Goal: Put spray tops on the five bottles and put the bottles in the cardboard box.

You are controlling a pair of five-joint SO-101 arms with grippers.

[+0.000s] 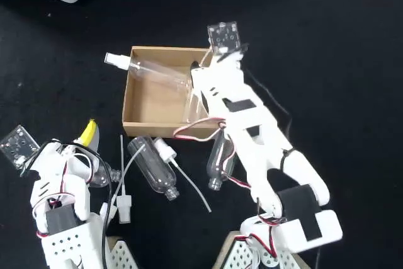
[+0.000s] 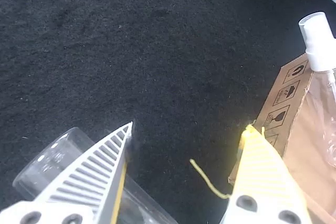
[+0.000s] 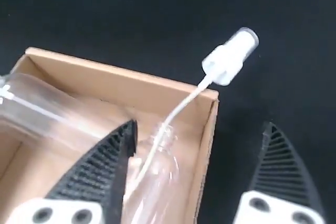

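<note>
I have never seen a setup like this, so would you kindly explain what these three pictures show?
These are two robot arms at a table. One picture looks down from above; the other two come from cameras on the arms' wrists, showing the jaws. The left arm has open jaws beside a bare bottle. The right arm reaches over the cardboard box, jaws open, holding nothing; below, a bottle in the box has a spray top sitting loose, not pushed down. A capped bottle lies across the box's rim. Another bottle, a third bottle, a loose top and a second top lie on the table.
</note>
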